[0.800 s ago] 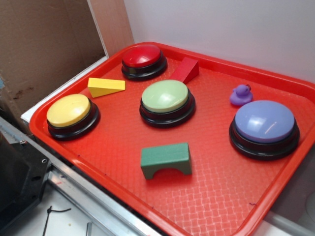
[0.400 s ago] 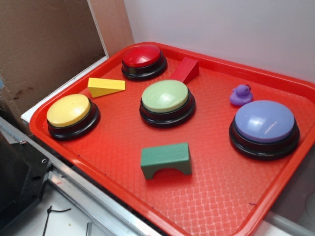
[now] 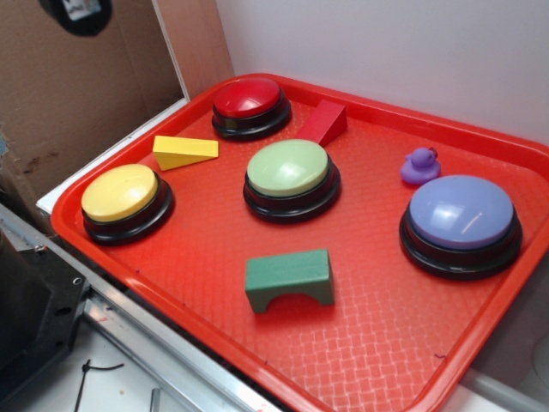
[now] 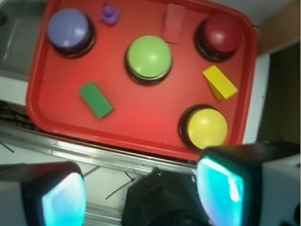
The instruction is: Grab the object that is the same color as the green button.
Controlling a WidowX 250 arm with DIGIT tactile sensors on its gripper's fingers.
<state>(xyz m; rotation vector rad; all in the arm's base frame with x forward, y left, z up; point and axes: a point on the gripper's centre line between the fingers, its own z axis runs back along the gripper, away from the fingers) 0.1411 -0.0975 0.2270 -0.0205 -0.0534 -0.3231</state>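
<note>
The object, a dark green bridge-shaped block [image 3: 289, 279], lies on the red tray [image 3: 369, 343] near its front edge, in front of the green button [image 3: 287, 168]. From above, the wrist view shows the block [image 4: 96, 99] lying down and left of the green button [image 4: 149, 57]. My gripper [image 4: 141, 197] is open and holds nothing. It hangs high over the robot base, outside the tray's near rim and well away from the block. In the exterior view only a dark piece of the arm [image 3: 81, 13] shows at the top left.
On the tray stand a yellow button [image 3: 120, 192], a red button [image 3: 247, 97] and a lavender button [image 3: 461, 212], with a yellow wedge [image 3: 184, 152], a red wedge [image 3: 324, 122] and a purple duck [image 3: 420, 165]. A cardboard wall [image 3: 77, 103] stands left.
A dark part of the arm has come into the top left corner of the exterior view. Nothing on the tray has moved.
</note>
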